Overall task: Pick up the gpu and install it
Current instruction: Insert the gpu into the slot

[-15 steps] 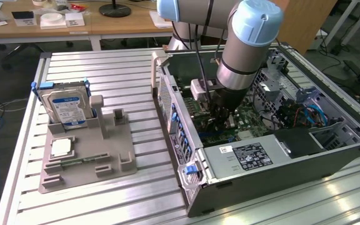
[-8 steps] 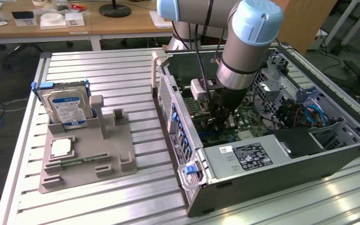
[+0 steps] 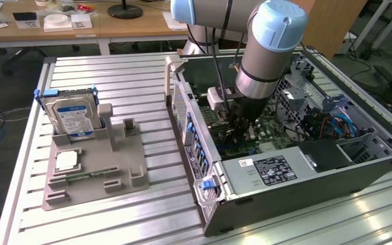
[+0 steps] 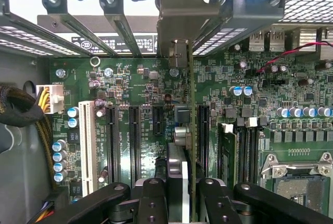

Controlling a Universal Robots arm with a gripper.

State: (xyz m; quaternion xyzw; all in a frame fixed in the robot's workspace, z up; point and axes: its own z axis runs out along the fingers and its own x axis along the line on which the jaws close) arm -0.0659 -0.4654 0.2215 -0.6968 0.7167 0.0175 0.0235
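Pincer (image 4: 184,186) grips gpu (image 4: 190,109) edge-on, seemingly over a motherboard (image 4: 130,86) slot.

The gpu (image 4: 190,130) stands edge-on (green board, pale bracket), seemingly over a motherboard (image 4: 135,89) slot.

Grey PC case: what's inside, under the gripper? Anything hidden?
A green motherboard with long black slots and one white slot. The gripper holds the thin green gpu card edge-on over it. The card and gripper cover what lies directly beneath.
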